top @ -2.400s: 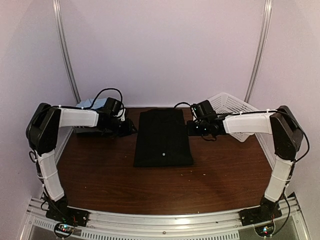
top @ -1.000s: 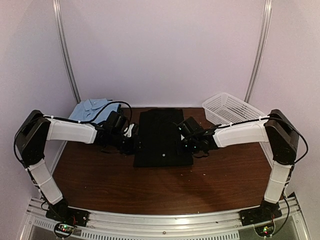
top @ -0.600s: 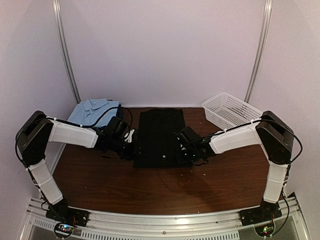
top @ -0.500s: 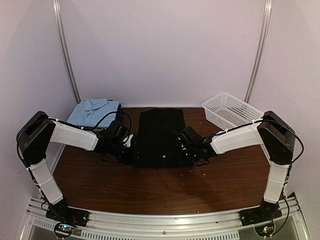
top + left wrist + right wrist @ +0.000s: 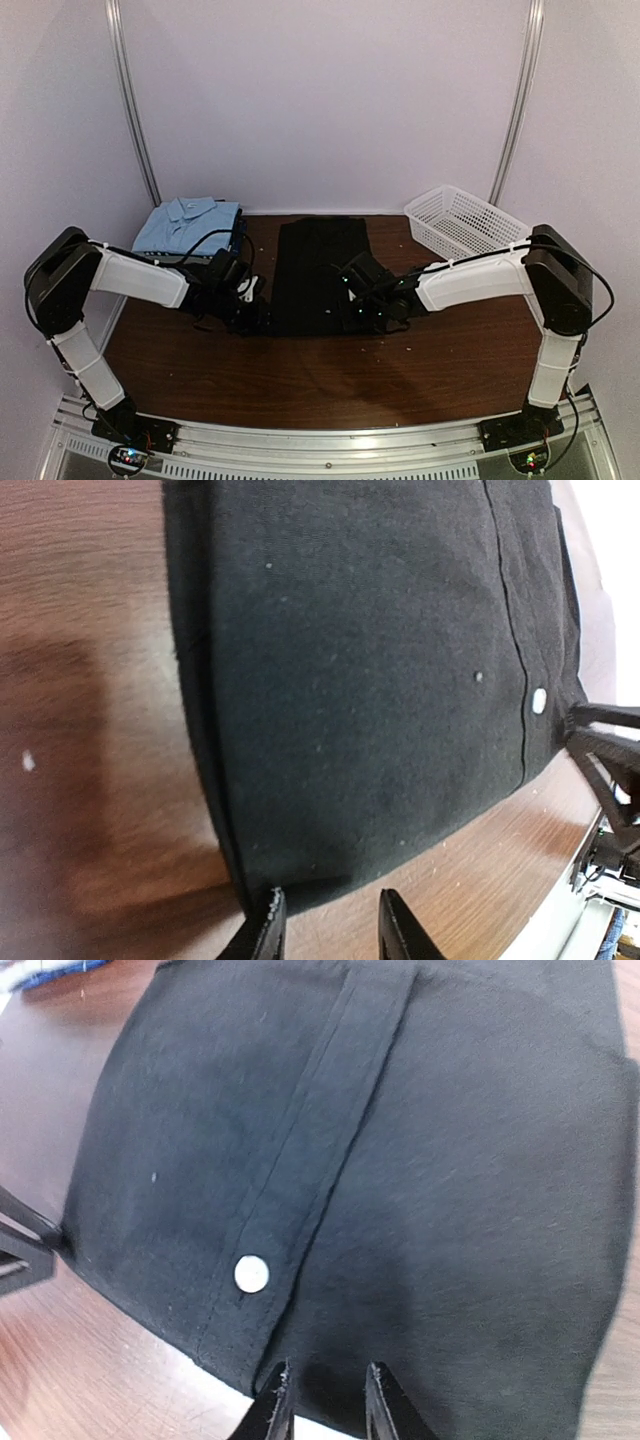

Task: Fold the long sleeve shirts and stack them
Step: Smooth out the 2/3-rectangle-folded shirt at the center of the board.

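Folded black shirt (image 5: 320, 270), left gripper (image 5: 330, 895) at its near-left corner, right gripper (image 5: 327, 1367) over its near hem, both jaws apart, light blue collared shirt (image 5: 185, 222) to its far left

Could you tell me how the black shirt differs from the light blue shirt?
The black shirt lies centred; the light blue shirt sits far left at the back. The blue shirt's collar shows; the black shirt shows a button strip. The left gripper and right gripper are at the black shirt's near edge, not the blue shirt. Both lie folded.
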